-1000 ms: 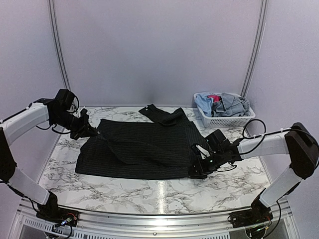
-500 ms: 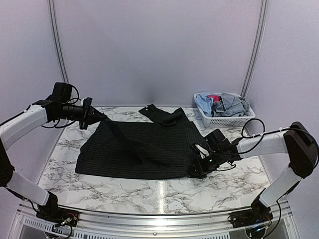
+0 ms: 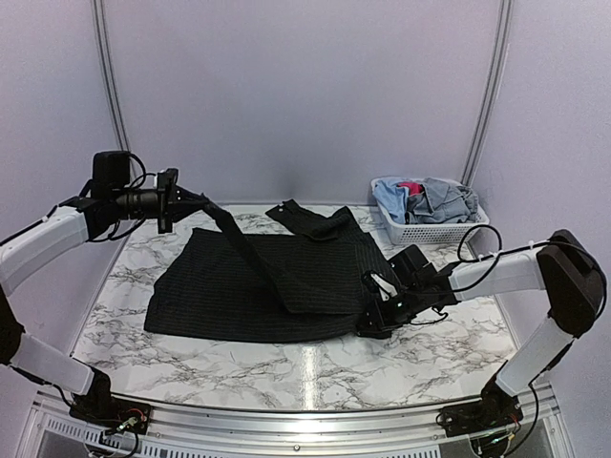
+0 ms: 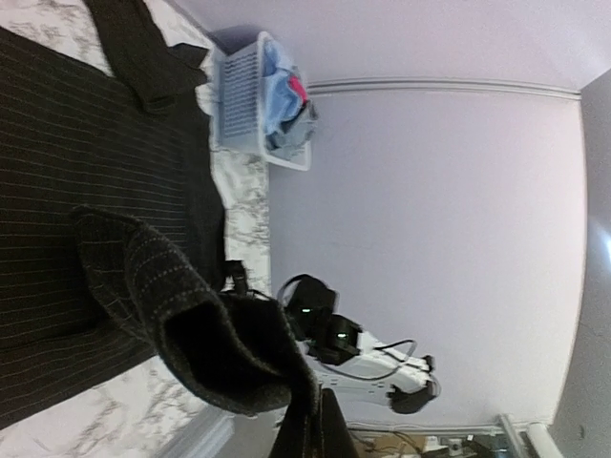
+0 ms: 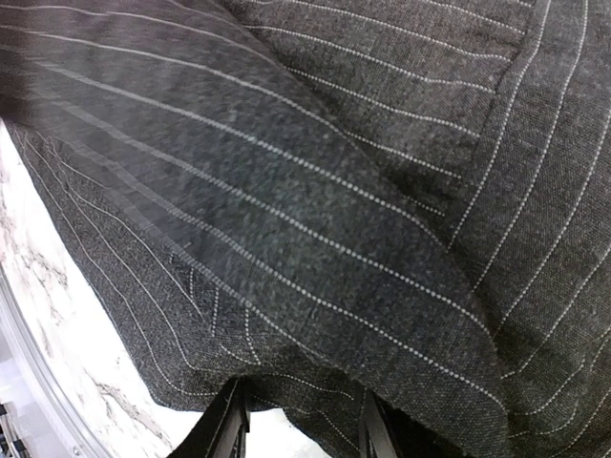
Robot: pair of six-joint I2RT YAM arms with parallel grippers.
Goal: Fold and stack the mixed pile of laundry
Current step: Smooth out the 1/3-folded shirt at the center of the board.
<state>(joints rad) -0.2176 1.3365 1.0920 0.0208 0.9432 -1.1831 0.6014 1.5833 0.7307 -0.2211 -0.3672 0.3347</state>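
Note:
The black pinstriped shirt (image 3: 315,272) lies spread across the marble table (image 3: 286,367). My left gripper (image 3: 194,203) hovers above the shirt's back left corner, shut on the sleeve (image 3: 250,258), which stretches taut and diagonal down to the shirt's middle. In the left wrist view the cuff (image 4: 191,324) hangs from the left gripper (image 4: 310,434). My right gripper (image 3: 374,322) rests at the shirt's front right edge. In the right wrist view the right gripper (image 5: 304,429) has its jaws apart, the shirt (image 5: 286,191) hem lying across their tips. The rest of the laundry pile (image 3: 430,198) sits in the basket.
A white lattice basket (image 3: 434,232) stands at the back right corner holding light blue, grey-blue and pink-red pieces; the left wrist view also catches the basket (image 4: 243,105). Grey walls close the back and sides. Bare marble runs along the table's front.
My left gripper has risen and swung toward the back, lifting the sleeve off the shirt body and drawing it taut. The right gripper has hardly moved.

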